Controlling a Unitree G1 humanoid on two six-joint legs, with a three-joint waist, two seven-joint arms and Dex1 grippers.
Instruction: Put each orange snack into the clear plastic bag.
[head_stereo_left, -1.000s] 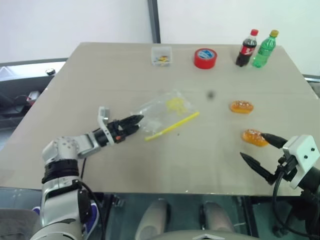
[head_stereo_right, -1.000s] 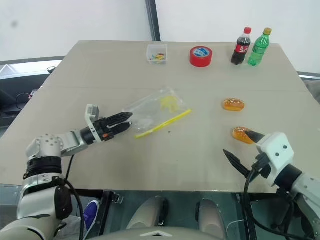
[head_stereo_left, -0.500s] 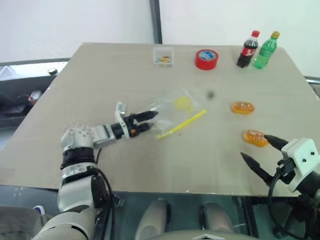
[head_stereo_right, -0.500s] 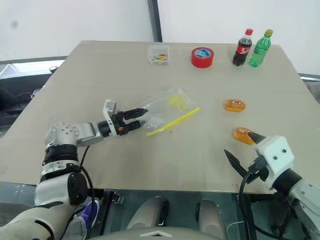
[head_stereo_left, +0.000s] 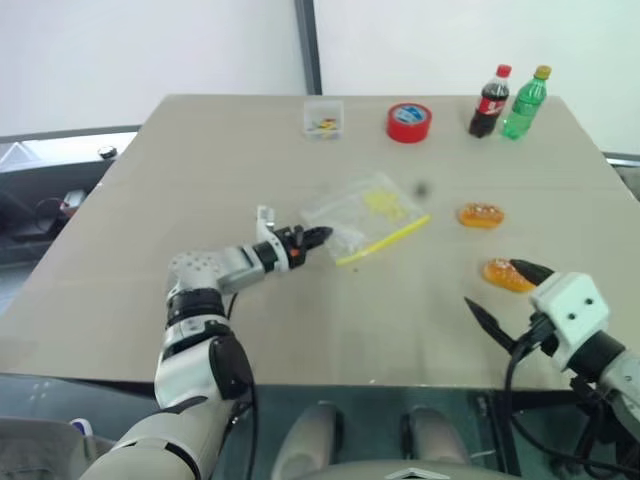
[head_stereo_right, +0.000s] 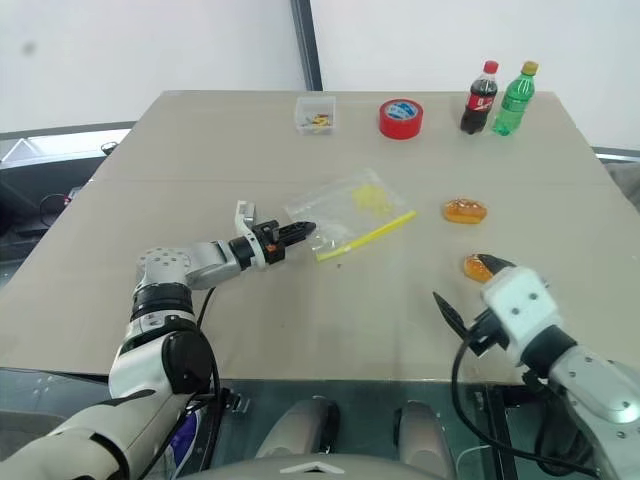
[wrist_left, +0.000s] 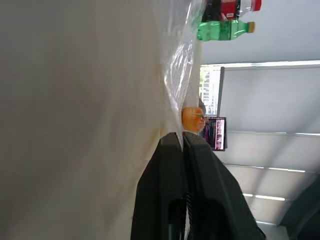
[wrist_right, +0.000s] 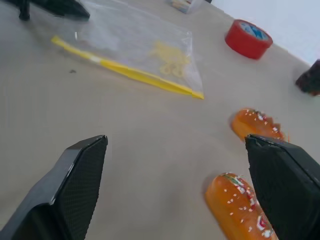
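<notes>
The clear plastic bag (head_stereo_left: 372, 208) lies flat mid-table, its yellow seal strip (head_stereo_left: 385, 240) on the near side. My left gripper (head_stereo_left: 318, 236) is shut on the bag's left corner. In the left wrist view the film (wrist_left: 176, 75) runs out from between the closed fingertips (wrist_left: 172, 145). Two orange snacks lie to the right of the bag, one farther back (head_stereo_left: 481, 215) and one nearer (head_stereo_left: 505, 275). My right gripper (head_stereo_left: 490, 282) stands open just above the table's near right part. Its far finger is beside the nearer snack (wrist_right: 237, 202). Nothing is between its fingers (wrist_right: 80, 170).
Along the far edge stand a small clear box (head_stereo_left: 323, 116), a red tape roll (head_stereo_left: 409, 121), a cola bottle (head_stereo_left: 486, 102) and a green bottle (head_stereo_left: 524, 103). A small dark spot (head_stereo_left: 421, 188) marks the left eye's lens.
My left gripper moved right to the bag and shut on its corner. The bag has shifted a little to the right. My right gripper edged left, still open.
</notes>
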